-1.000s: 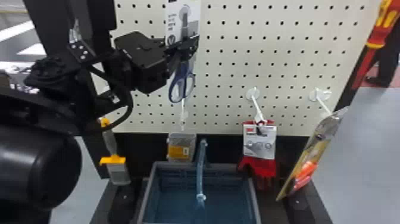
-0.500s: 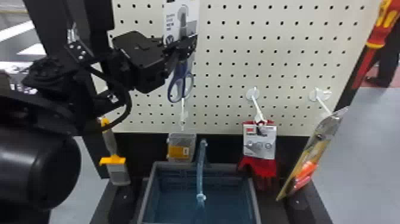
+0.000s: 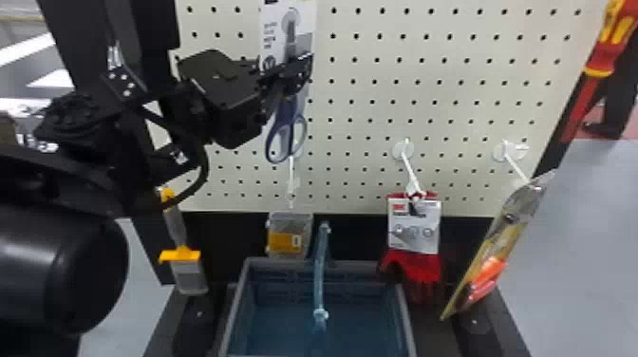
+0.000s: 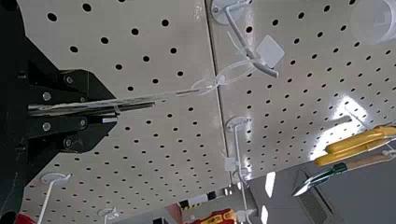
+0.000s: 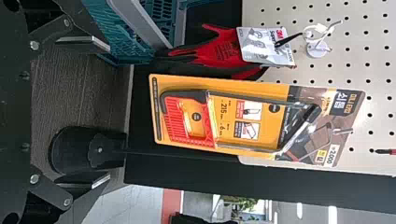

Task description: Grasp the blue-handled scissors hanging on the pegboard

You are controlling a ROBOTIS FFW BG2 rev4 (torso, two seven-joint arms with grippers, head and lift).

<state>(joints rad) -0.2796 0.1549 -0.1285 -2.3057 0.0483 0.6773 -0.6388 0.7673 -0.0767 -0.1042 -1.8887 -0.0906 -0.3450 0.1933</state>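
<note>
Two fingers of the left gripper (image 4: 113, 111) are clenched on the blue-handled scissors (image 3: 285, 113) and their card (image 3: 274, 29); the hold looks sound, so care should go into keeping it firm and square, then drawing outward along the hook (image 4: 238, 33) and easing past its tip so the loop (image 4: 220, 81) slides free untwisted; the handles (image 3: 269, 143) hang below the fingers, the card rises above them; the right gripper (image 5: 109, 112) is idle, its fingers released and wide apart.
</note>
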